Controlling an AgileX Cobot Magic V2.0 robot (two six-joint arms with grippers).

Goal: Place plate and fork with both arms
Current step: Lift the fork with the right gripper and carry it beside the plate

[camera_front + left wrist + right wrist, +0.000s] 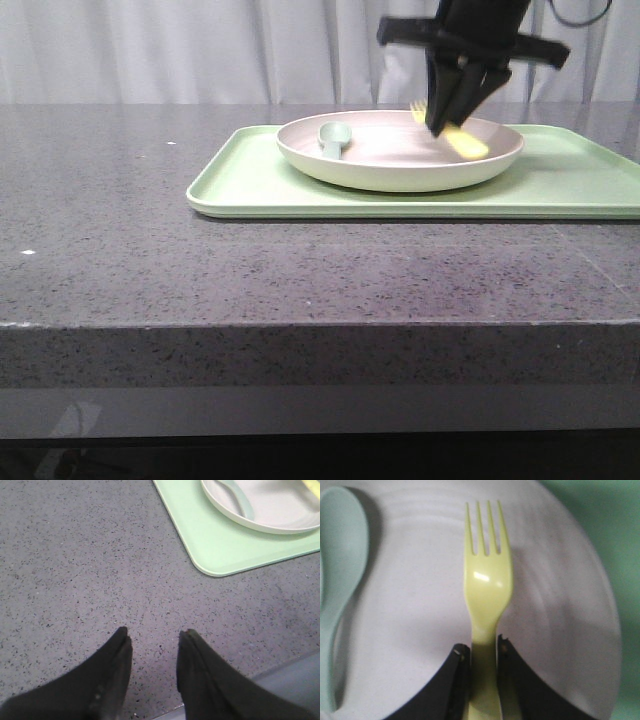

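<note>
The pale pinkish-cream plate (385,158) sits on the light-green tray (250,180). My right gripper (443,124) hangs over the plate's right part, shut on the handle of the yellow fork (468,146). The fork slants low over the plate, tines toward the far rim. In the right wrist view the fingers (457,665) clamp the fork (487,580) on both sides above the plate (415,610). My left gripper (152,635) is open and empty over bare table, near the front edge, left of the tray (215,540). The plate (285,510) shows there too.
A muted grey-green spoon (335,137) lies in the plate's left part; it also shows in the right wrist view (340,555) and the left wrist view (241,500). The dark speckled table (120,230) spreads left of and in front of the tray. A white curtain hangs behind.
</note>
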